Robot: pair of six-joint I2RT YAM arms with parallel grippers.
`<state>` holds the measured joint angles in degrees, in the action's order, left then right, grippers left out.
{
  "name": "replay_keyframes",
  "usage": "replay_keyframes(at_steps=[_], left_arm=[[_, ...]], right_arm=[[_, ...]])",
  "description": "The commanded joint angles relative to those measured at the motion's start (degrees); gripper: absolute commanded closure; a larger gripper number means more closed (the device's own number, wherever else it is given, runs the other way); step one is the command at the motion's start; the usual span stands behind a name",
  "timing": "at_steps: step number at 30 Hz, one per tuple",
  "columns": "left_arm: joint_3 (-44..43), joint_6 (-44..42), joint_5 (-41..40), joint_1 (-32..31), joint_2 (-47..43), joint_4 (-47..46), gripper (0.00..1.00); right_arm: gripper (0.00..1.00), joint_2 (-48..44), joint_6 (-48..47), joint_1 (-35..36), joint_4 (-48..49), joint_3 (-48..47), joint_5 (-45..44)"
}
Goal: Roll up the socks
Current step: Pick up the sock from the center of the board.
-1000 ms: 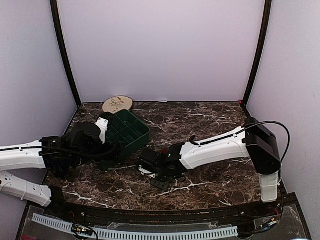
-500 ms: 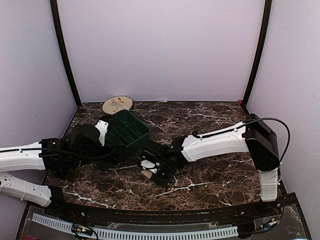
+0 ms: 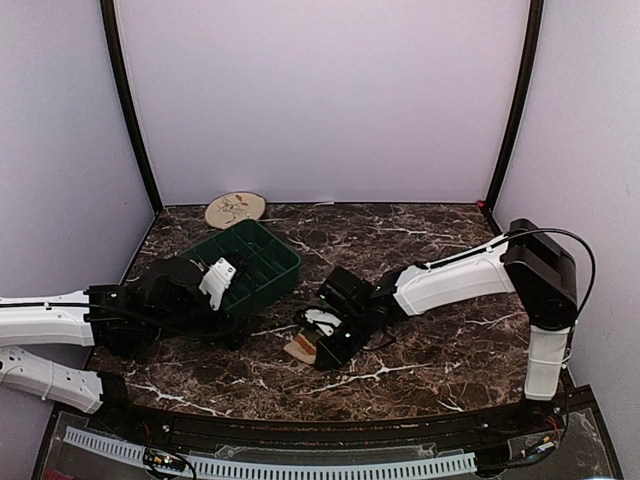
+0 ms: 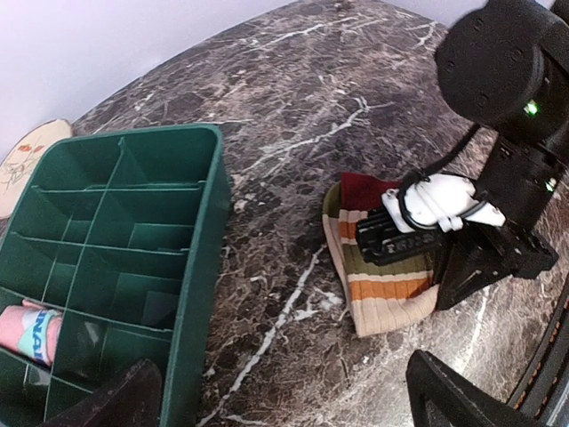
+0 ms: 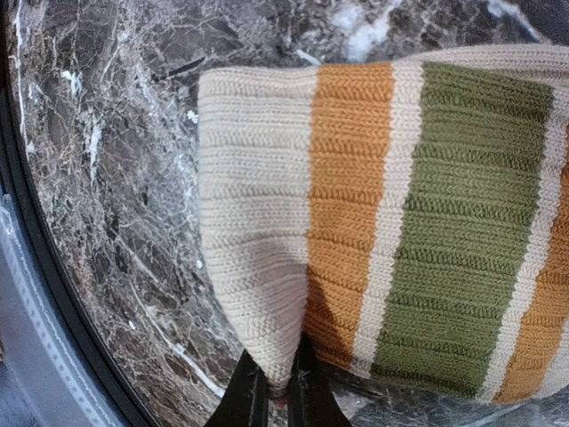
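A striped sock with a cream cuff, orange and green bands and a dark red toe lies on the marble table, between the arms. My right gripper is shut on the edge of the cream cuff, pinching a fold of it; from above it sits at the sock's right side. My left gripper hangs open over bare marble just left of the sock, with nothing between its fingers. A pink sock sits rolled in a compartment of the green divided box.
The green box stands left of centre, close to my left wrist. A round floral plate lies at the back left corner. The table's black front rim runs close to the sock. Pale walls enclose three sides.
My right gripper has shut on the striped sock's cuff. My left wrist has shifted a little to the right, still open.
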<state>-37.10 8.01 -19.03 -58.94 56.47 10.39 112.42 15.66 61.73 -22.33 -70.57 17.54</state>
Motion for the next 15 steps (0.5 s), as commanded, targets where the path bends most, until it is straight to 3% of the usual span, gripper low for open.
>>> replay_keyframes(at_steps=[1,15], left_arm=[[0.36,-6.36,5.78,-1.56,2.75,-2.63,0.01],[-3.42,-16.04,8.97,-4.02,13.22,-4.74,0.01]], right_arm=[[0.95,-1.24,6.45,-1.26,5.31,5.74,8.29],[0.96,-6.03,19.72,-7.07,22.34,16.49,21.56]])
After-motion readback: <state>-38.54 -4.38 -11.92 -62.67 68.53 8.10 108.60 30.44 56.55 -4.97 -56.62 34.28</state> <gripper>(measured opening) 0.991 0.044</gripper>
